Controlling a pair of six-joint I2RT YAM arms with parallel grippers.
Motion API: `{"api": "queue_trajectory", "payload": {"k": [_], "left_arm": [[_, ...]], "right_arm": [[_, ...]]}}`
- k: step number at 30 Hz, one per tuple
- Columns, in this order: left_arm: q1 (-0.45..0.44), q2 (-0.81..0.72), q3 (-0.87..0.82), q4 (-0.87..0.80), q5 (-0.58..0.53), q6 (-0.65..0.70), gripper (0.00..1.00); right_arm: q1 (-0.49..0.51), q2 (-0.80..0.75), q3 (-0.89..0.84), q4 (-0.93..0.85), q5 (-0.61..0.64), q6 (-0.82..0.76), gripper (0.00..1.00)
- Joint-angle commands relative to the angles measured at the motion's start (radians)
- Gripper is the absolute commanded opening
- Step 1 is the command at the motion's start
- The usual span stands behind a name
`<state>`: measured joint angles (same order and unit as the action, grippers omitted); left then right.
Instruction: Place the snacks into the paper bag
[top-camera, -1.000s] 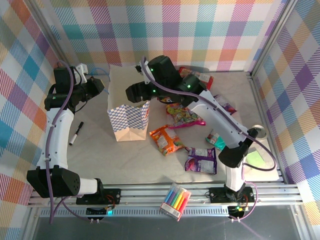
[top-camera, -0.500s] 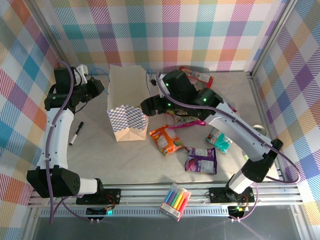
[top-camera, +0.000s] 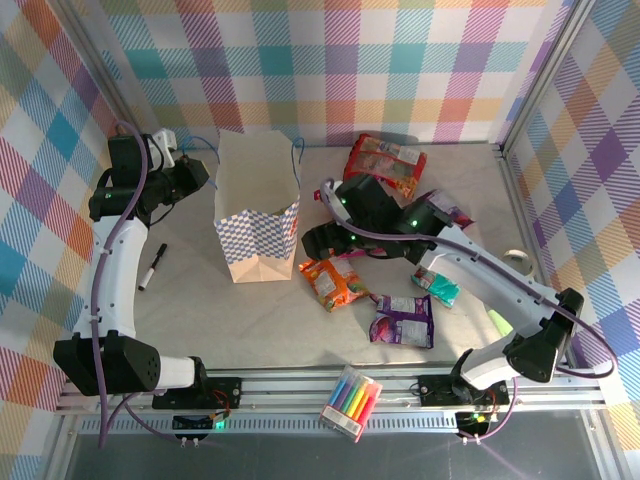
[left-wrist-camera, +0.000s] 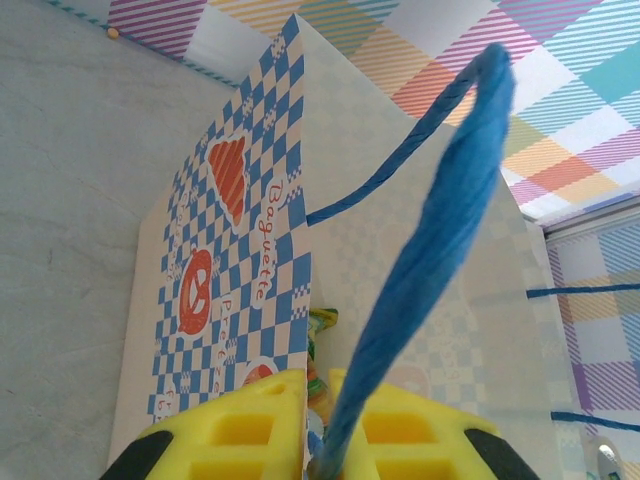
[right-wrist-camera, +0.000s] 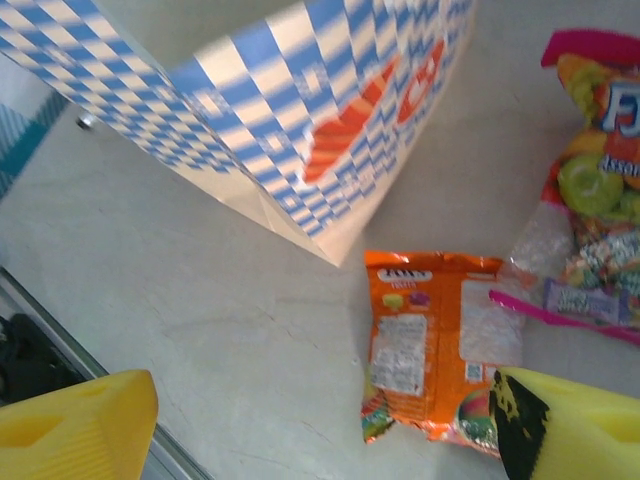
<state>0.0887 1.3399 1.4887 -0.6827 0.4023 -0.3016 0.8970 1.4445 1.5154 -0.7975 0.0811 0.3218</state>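
The paper bag stands upright with its mouth open, left of centre. My left gripper is at its left rim, shut on a blue cord handle; its yellow fingers pinch the cord, and a green-yellow packet shows inside the bag. My right gripper hangs open just right of the bag, above the orange packet. In the right wrist view the right gripper is wide and empty, with the orange packet by its right finger and the multicolour candy packet beyond.
A red packet lies at the back. A purple packet and a teal packet lie at front right. A black pen lies left of the bag. A marker pack rests on the front rail.
My right arm has swung from over the bag's mouth to the right and down, above the orange packet, and its jaws have widened. The left arm has not moved.
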Motion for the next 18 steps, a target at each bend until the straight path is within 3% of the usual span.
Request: {"api": "queue_trajectory", "payload": {"k": [1,11,18], "left_arm": [[0.014,0.003,0.010,-0.023,-0.011,0.021,0.15],[0.014,0.002,-0.001,-0.021,-0.007,0.020,0.16],[0.014,0.002,-0.008,-0.017,-0.008,0.020,0.16]], "right_arm": [[0.006,-0.018,-0.061,0.018,0.025,0.003,0.86],[0.005,-0.056,-0.186,-0.015,0.093,0.063,0.88],[0.005,-0.137,-0.288,-0.086,0.184,0.227,0.89]]}}
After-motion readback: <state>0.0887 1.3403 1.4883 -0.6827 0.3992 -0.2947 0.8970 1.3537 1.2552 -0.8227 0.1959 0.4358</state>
